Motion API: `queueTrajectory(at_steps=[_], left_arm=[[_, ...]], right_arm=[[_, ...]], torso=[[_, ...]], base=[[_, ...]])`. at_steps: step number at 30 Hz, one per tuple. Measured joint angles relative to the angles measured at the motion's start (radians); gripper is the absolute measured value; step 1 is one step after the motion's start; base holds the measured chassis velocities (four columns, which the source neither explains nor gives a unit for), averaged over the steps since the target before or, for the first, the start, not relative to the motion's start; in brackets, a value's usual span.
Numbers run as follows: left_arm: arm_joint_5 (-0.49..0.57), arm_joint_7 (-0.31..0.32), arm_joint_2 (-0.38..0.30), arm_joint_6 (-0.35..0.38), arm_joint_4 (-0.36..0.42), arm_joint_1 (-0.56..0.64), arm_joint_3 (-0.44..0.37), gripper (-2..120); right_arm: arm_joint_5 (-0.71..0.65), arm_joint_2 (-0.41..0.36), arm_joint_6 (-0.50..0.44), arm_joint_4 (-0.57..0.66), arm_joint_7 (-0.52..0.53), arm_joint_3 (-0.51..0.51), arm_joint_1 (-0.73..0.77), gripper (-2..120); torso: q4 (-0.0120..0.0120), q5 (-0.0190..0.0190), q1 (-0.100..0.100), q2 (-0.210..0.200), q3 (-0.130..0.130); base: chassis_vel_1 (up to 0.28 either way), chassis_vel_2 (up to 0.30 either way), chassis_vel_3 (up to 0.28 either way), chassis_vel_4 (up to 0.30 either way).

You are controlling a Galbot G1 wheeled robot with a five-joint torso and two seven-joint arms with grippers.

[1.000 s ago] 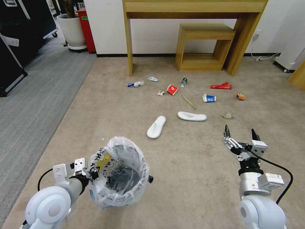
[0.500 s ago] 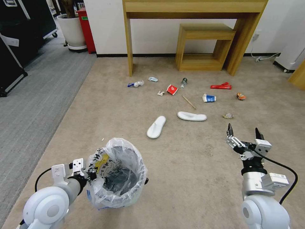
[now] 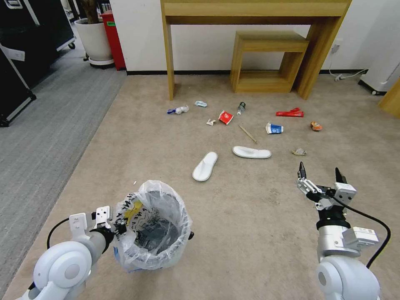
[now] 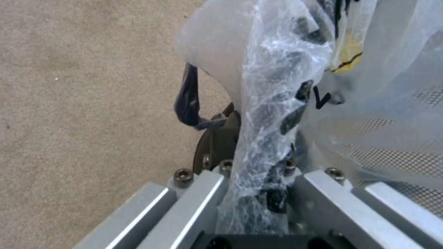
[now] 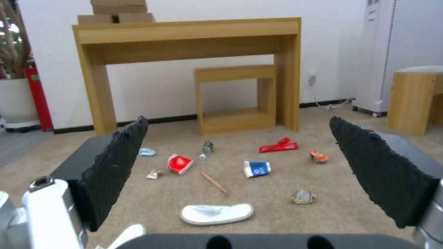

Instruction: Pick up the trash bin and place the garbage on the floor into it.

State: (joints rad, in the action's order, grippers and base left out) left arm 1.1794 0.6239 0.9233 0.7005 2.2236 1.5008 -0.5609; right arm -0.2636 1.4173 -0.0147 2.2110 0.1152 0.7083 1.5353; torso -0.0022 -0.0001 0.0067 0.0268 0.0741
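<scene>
The trash bin (image 3: 152,225), lined with a crinkled clear bag, leans near my left side, and my left gripper (image 3: 120,228) is shut on its rim. In the left wrist view my left gripper (image 4: 258,162) pinches the bag (image 4: 277,103) and rim. My right gripper (image 3: 320,171) hovers open over bare carpet at the right. The garbage lies ahead: two white slippers (image 3: 205,166) (image 3: 251,152), a red cup (image 3: 225,117), a carton (image 3: 274,128), a stick (image 3: 247,133), a bottle (image 3: 241,108), a red wrapper (image 3: 290,113) and an orange wrapper (image 3: 316,126). In the right wrist view, one slipper (image 5: 217,213) and the carton (image 5: 257,168) show between the fingers (image 5: 120,166).
A tall wooden table (image 3: 250,12) with a small wooden stool (image 3: 266,62) under it stands against the far wall. A plant pot (image 3: 93,39) and a red stand (image 3: 112,37) are at the far left. Grey carpet (image 3: 41,137) borders the beige floor on the left.
The bin and my left gripper have shifted slightly left and nearer to me. My right gripper has drifted a little to the right, still open.
</scene>
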Motion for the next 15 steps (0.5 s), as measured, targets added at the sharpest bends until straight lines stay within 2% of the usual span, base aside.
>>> queueTrajectory(at_steps=[11, 15], left_arm=[[-0.012, -0.01, -0.003, -0.005, 0.001, 0.003, -0.004, 0], [-0.018, -0.013, -0.001, -0.006, -0.002, 0.003, -0.004, 0]], right_arm=[[-0.004, 0.005, 0.002, 0.012, -0.022, 0.003, 0.004, 100], [-0.005, 0.005, 0.001, 0.013, -0.021, 0.006, 0.004, 100]], torso=[[0.0, 0.0, 0.0, 0.0, 0.0], [-0.0001, 0.0, 0.0, 0.0, 0.0]], base=[[-0.009, 0.011, 0.006, -0.017], [-0.086, 0.114, 0.118, -0.101]])
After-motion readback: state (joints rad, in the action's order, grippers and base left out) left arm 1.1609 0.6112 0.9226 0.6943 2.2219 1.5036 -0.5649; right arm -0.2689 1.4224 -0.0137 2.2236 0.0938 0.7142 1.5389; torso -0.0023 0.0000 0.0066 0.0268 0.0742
